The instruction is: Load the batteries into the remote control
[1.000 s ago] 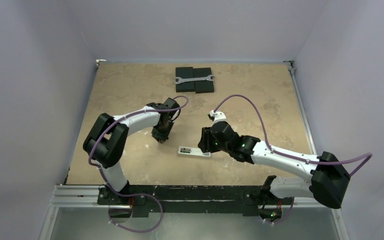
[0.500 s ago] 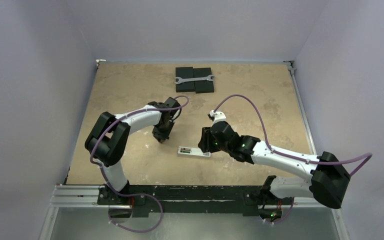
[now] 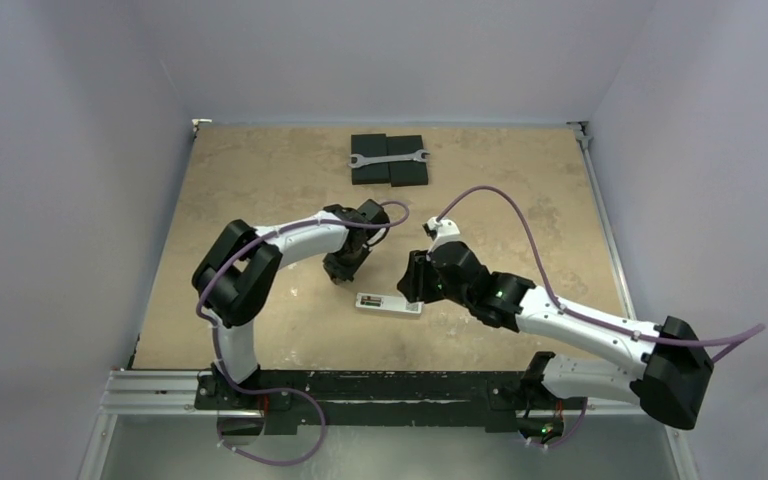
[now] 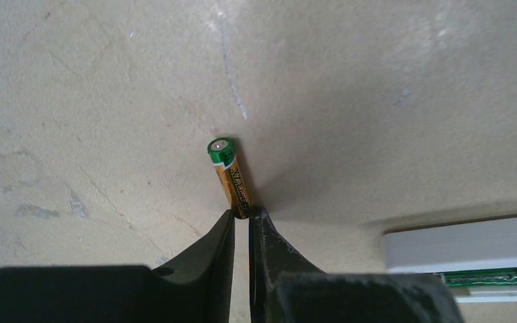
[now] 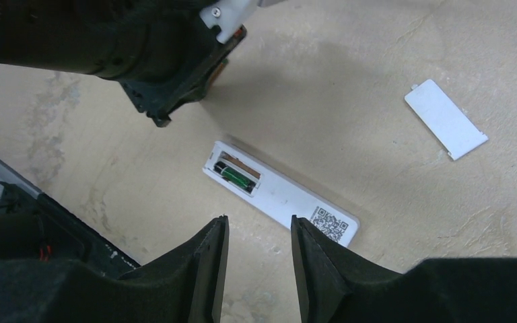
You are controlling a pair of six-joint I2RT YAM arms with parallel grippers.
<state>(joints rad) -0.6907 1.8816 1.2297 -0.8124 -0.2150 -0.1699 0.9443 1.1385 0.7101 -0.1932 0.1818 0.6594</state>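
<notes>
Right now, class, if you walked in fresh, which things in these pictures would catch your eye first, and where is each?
First, the gold battery, pinched at one end by the left gripper, near the remote. The remote lies face down with its bay open, one green battery already seated, the right gripper open above it.

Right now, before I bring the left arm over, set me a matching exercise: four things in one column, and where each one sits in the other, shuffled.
Things:
1. gold battery
2. green battery
3. white cover
4. wrench

Places:
A. lying across the black blocks at the far side
B. in the open compartment of the remote control
C. pinched at one end by the left pincer
D. flat on the table, apart from the remote control

Pairs: 1-C; 2-B; 3-D; 4-A
</notes>
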